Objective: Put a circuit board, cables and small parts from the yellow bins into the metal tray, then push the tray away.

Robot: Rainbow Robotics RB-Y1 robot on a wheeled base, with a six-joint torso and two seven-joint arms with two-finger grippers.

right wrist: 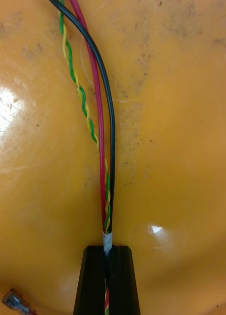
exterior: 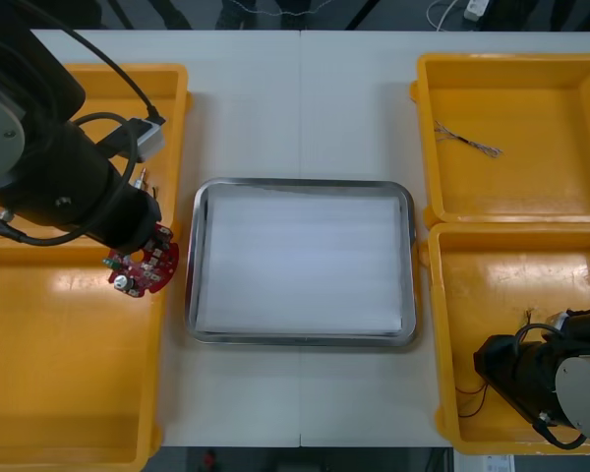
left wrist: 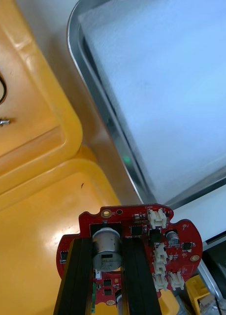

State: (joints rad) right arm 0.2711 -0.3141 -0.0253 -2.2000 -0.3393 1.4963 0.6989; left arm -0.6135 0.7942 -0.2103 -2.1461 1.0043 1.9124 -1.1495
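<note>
Left claw (left wrist: 108, 244) clamps circuit board (left wrist: 184, 235) (beside tray (exterior: 300, 184)); right claw (right wrist: 108, 250) pinches cables (right wrist: 113, 162).

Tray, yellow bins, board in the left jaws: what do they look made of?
Metal tray: bare shiny metal rim, probably steel or aluminium; white matte lining, maybe paper or foam. Yellow bins: glossy moulded plastic, glare, scuffs. Circuit board, held by the left gripper over the bin edge: red lacquered laminate, white plastic connectors, metal can. Right gripper holds cables in its near bin.

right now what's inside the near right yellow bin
In the yellow plastic bin, the right gripper is shut on a bundle of red, black and green-yellow twisted cables; its arm hides the floor beneath.
</note>
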